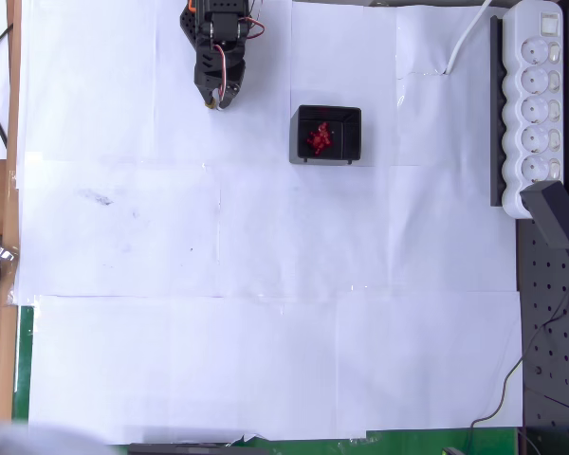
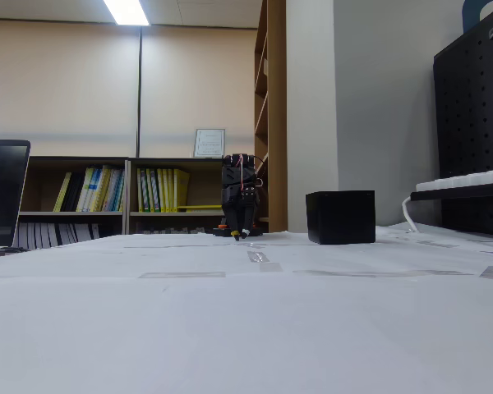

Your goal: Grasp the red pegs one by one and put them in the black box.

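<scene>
Seen overhead: bare white worktop (image 1: 266, 360) nearest; further back, black box (image 1: 327, 134) holding a cluster of red pegs (image 1: 321, 138); beyond, up-left and well apart from it, gripper (image 1: 214, 98) pointing down, jaws seemingly together, clamped on nothing.

The small square black box (image 1: 328, 134) sits upright, open-topped, at the far middle of the white paper, with the red pegs (image 1: 321, 138) clustered inside it.
</scene>
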